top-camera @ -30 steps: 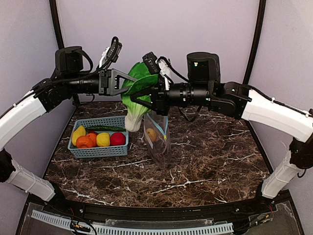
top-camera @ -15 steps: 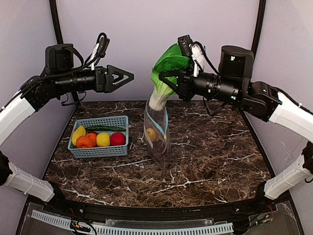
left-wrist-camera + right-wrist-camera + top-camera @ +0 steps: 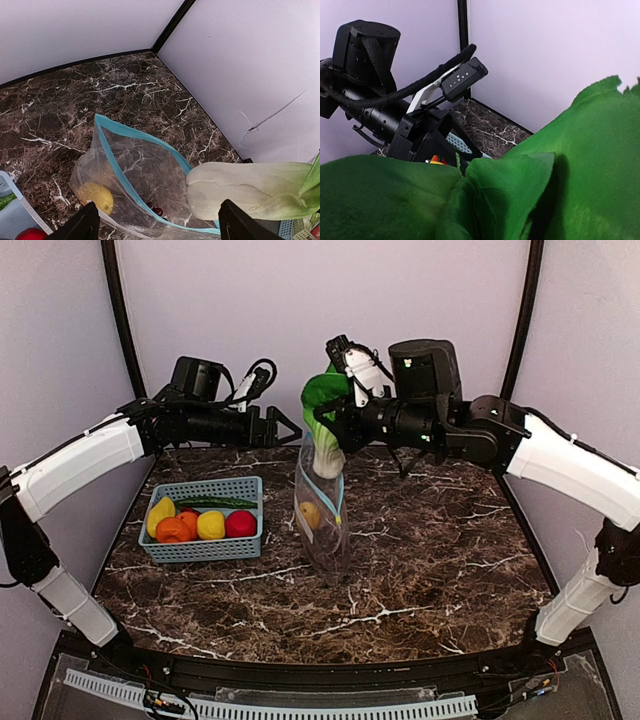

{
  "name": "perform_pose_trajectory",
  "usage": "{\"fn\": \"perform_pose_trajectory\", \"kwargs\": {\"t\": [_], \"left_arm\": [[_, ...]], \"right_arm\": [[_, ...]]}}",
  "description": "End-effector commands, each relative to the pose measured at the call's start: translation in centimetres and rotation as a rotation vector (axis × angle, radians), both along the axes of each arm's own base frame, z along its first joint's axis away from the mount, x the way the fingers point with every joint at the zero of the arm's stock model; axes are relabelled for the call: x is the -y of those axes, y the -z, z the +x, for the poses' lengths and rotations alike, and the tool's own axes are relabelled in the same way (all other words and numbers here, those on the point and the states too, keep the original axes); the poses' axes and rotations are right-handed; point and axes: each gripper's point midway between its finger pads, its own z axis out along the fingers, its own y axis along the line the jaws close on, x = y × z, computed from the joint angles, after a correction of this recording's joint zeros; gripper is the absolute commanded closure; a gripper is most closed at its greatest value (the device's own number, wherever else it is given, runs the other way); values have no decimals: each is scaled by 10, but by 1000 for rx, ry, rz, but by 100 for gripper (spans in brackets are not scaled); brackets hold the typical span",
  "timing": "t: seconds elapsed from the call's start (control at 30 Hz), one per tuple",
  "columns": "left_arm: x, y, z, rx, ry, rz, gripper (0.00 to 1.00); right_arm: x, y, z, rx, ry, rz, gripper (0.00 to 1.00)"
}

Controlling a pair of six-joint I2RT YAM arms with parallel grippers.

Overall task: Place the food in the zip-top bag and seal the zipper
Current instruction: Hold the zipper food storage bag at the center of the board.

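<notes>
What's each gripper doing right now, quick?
Left gripper: open, holding nothing.
Right gripper: shut on the cabbage.

The left arm (image 3: 90, 455) and right arm (image 3: 570, 455) reach inward at similar height, forearms near level, the left pincer (image 3: 296, 430) spread wide and empty, pointing toward the right pincer (image 3: 336, 422), which is clamped on the cabbage (image 3: 327, 455) by its leafy top.

The zip-top bag (image 3: 322, 525) stood upright in the middle of the table (image 3: 430, 560), with a yellow fruit (image 3: 310, 514) and some small dark red ones inside it. The basket (image 3: 200, 548) sat just to its left, holding more pieces (image 3: 211, 525). The cabbage (image 3: 325, 435) hung above the bag's mouth, stem end down.
</notes>
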Motion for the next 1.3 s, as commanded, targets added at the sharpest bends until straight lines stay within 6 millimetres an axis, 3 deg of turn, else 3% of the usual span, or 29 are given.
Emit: {"fn": "perform_pose_trajectory", "kwargs": {"t": [0.0, 0.27, 0.6, 0.73, 0.93, 1.13, 1.27], "left_arm": [[7, -8, 8, -19, 32, -55, 21], [18, 23, 26, -66, 43, 28, 29], [17, 41, 34, -76, 36, 97, 51], [16, 48, 34, -83, 40, 119, 55], [21, 49, 34, -93, 59, 106, 56], [27, 48, 37, -98, 69, 89, 45], [30, 53, 40, -110, 77, 93, 48]], "right_arm": [[7, -14, 9, -14, 36, 43, 100], [5, -2, 20, -69, 22, 51, 100], [-6, 3, 28, -88, -12, 54, 100], [-10, 5, 32, -95, -16, 52, 100], [-12, 13, 38, -117, -9, 48, 100], [-16, 17, 37, -134, -31, 53, 100], [-18, 20, 37, -142, -34, 51, 100]]}}
